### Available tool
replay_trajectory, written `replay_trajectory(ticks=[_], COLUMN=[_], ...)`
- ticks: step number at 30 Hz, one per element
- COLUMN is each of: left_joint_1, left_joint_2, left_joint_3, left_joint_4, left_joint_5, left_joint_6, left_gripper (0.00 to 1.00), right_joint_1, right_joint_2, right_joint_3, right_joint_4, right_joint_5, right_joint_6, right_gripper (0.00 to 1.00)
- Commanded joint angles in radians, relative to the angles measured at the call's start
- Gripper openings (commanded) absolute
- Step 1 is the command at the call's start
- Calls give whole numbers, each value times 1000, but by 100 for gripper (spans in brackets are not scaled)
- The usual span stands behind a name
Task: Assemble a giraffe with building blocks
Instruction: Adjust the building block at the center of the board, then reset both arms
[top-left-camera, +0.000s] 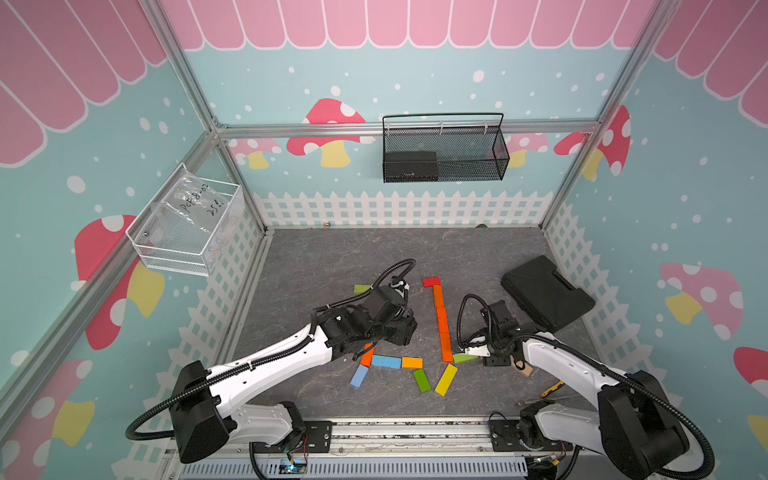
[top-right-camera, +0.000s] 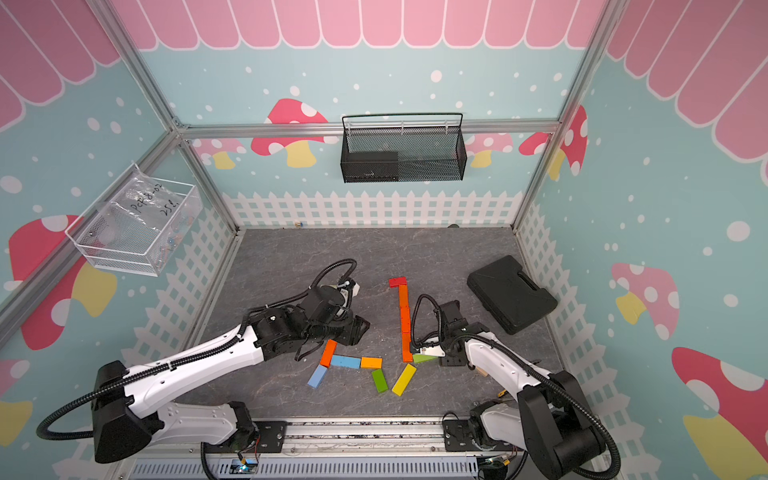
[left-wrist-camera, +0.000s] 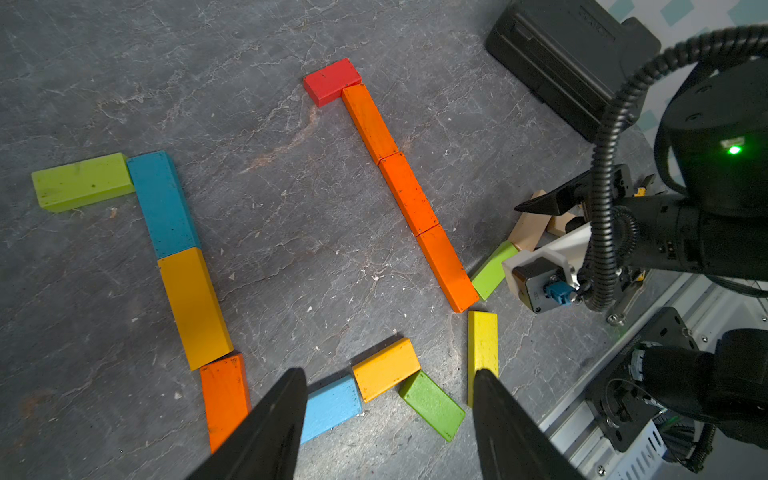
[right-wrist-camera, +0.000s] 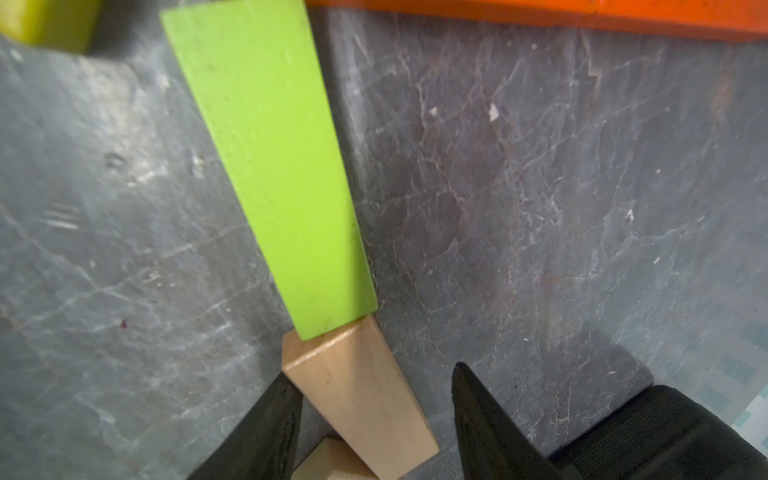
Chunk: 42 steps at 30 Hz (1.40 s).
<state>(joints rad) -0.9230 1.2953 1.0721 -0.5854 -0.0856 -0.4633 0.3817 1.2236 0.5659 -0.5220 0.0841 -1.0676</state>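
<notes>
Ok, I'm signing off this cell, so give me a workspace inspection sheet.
Surface: grey stone-patterned tabletop, pale specks.
Job's things: three orange wooden bricks in line, red wooden brick at its far end; light green brick touching tan brick; other painted bricks flat.
Clutter: black plastic case; yellow-handled tool, partly hidden.
Grippers: left gripper open above bricks; right gripper open astride tan brick.
Cables: black corrugated cable looped over each wrist.
Surroundings: black mesh basket, back wall; white wire basket holding plastic bag.

Near the orange row (top-left-camera: 441, 322), a lime block (top-left-camera: 462, 358) is half hidden by the right arm (top-left-camera: 557, 361); tan blocks (top-left-camera: 524, 369) beyond it are largely covered.
</notes>
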Motion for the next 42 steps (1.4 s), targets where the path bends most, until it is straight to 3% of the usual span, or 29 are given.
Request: replay_trajectory(ticks=[1,10,17,22,28,32,36,42], left_joint_1=[7,7,7,26,61,109,188,425], left_joint_2=[3,3,-11,-69,-133,-185,-220,-261], left_joint_3=[5,2,3,8,72,67,18,-112], left_joint_4=[10,12,18,14,-37,-9,30,119], left_joint_5=[-3,-8,-12,-83,-293,-417,-559,-642], left_joint_6=[9,11,23,26,51,57,57,-1], left_gripper=[66,66,66,66,66,66,67,68], right_joint_1=[6,8,6,6,5,5,2,-55], right_joint_2=[-2,-56,-188,-200,-112,-131,-174,-279], right_joint_3=[24,56,199,290,374,319,212,17], right_joint_4=[2,-49,-123,-7,222,407,561,787], right_joint_5=[-30,-42,-72,-108,-62,-36,89,302], right_joint_6=[4,22,130,339,746,865,920,991], right_gripper=[59,60,64,65,68,69,70,71])
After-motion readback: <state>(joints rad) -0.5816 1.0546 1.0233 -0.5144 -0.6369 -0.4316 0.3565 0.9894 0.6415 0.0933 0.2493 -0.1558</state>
